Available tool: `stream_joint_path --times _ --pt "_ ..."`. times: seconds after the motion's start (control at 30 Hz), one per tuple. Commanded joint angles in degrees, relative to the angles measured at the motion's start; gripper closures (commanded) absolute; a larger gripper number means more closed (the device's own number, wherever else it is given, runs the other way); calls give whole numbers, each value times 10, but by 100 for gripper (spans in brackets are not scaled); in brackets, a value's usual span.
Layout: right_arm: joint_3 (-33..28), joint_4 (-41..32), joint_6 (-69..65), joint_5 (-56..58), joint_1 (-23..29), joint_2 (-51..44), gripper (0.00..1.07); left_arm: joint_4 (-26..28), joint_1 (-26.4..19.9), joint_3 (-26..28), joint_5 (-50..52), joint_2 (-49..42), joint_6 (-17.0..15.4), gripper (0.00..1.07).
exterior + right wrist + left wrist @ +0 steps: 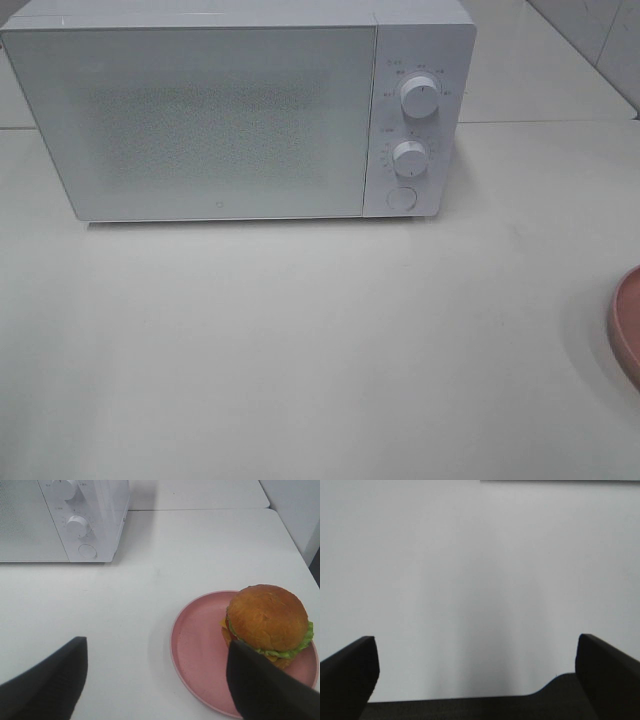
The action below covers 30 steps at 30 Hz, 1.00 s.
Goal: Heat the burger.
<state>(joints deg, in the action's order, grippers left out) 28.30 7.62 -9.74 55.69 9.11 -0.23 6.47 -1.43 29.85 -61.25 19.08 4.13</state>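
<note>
The burger (267, 620) has a golden-brown bun with green lettuce and yellow cheese at its edge. It sits on a pink round plate (200, 645) and shows only in the right wrist view. My right gripper (157, 680) is open and empty, short of the plate, one finger beside the burger. The white microwave (230, 110) stands at the back of the table with its door shut; it also shows in the right wrist view (95, 515). My left gripper (477, 672) is open and empty over bare white table. Neither gripper shows in the exterior high view.
The microwave has two white knobs (418, 97) and a round button (400, 198) on its right panel. The plate's rim (628, 325) shows at the right edge of the exterior high view. The white table (300, 350) spreads in front of the microwave.
</note>
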Motion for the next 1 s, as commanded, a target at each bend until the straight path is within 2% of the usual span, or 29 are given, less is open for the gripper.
stream_joint_path --times 0.03,0.17,0.4,1.0 --pt "-2 -2 7 -4 -5 -15 33 1 -2 -2 -1 -70 -2 7" --pt "-2 -2 7 -4 -5 -15 33 1 -2 -2 -1 -148 -1 7" --pt "-2 -2 7 -4 -5 -15 34 1 -2 -2 0 -206 -1 7" --pt "-2 -2 7 -4 -5 -15 34 -1 -2 -2 0 -207 -1 7"
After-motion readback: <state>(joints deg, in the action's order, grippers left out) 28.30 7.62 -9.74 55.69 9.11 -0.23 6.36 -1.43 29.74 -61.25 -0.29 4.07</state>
